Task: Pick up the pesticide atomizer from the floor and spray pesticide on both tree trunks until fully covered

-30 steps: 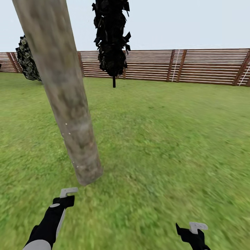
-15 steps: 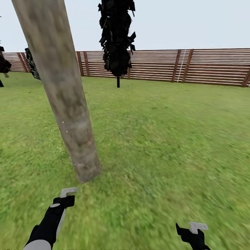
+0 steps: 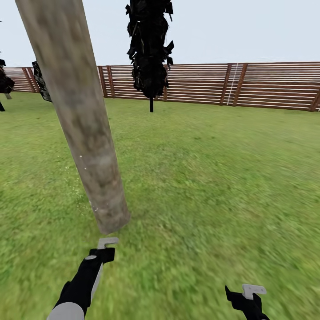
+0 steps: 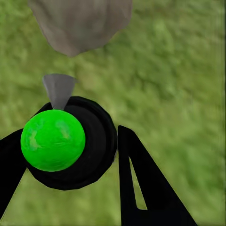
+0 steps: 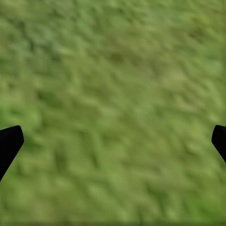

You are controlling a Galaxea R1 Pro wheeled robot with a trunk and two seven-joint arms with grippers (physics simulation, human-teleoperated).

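Two black fingers (image 4: 141,183) of the left gripper (image 4: 70,155) pinched the pesticide atomizer (image 4: 70,141), its grey nozzle aimed at the nearby tree trunk (image 3: 84,129), while the right gripper (image 5: 113,141) hung spread wide over the lawn (image 3: 213,178).

Green lawn (image 3: 213,178) bears a leaning tree trunk (image 3: 84,129) and, seemingly, a distant dark tree (image 3: 150,49).

Green lawn (image 3: 213,178) spreads wide under a pale, flat sky (image 3: 244,26), with even daylight and no strong shadows. A reddish-brown slatted wooden fence (image 3: 266,86) closes the far side. A dark, ragged-leaved small tree (image 3: 150,49) stands before it.
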